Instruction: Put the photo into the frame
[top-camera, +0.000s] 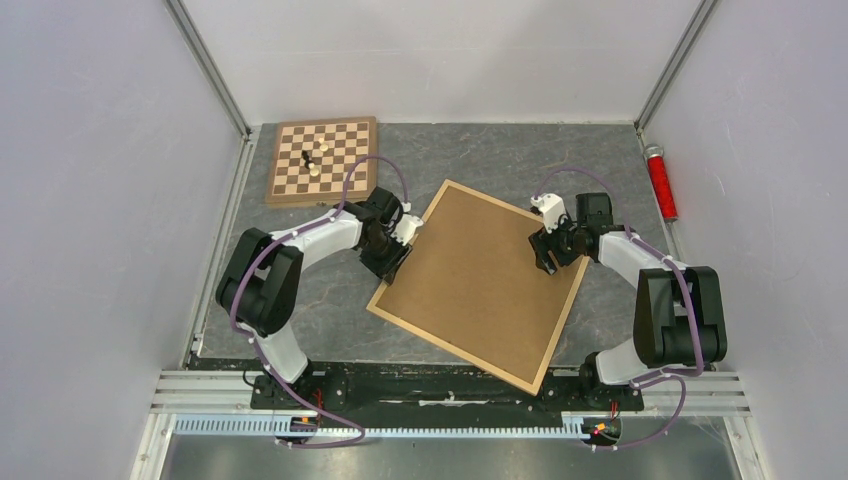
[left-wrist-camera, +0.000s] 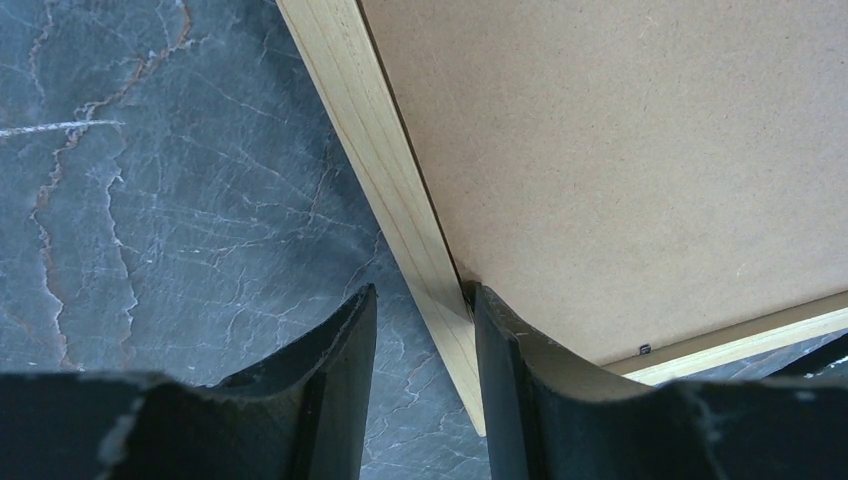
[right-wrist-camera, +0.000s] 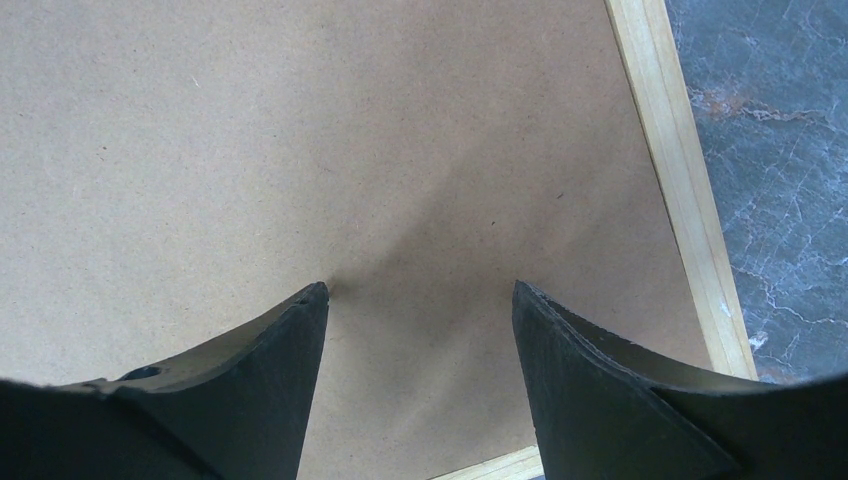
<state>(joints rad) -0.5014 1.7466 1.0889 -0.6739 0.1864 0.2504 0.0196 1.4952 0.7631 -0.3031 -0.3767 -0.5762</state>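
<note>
The frame (top-camera: 452, 351) of light wood lies tilted on the dark table, back side up, with the brown backing board (top-camera: 480, 280) filling it. The photo is hidden. My left gripper (top-camera: 400, 245) is open at the frame's left edge. In the left wrist view its fingers straddle the frame's rail (left-wrist-camera: 380, 150): one over the table, the other at the edge of the backing board (left-wrist-camera: 620, 150). My right gripper (top-camera: 548, 255) is open near the frame's right rail (right-wrist-camera: 680, 180). Both its fingertips (right-wrist-camera: 312, 300) rest on or just above the backing board (right-wrist-camera: 300, 150).
A checkered chessboard (top-camera: 345, 178) with a few pieces (top-camera: 312, 162) lies at the back left, close behind the left arm. A red cylinder (top-camera: 660, 182) lies along the right wall. White walls close in the table on three sides.
</note>
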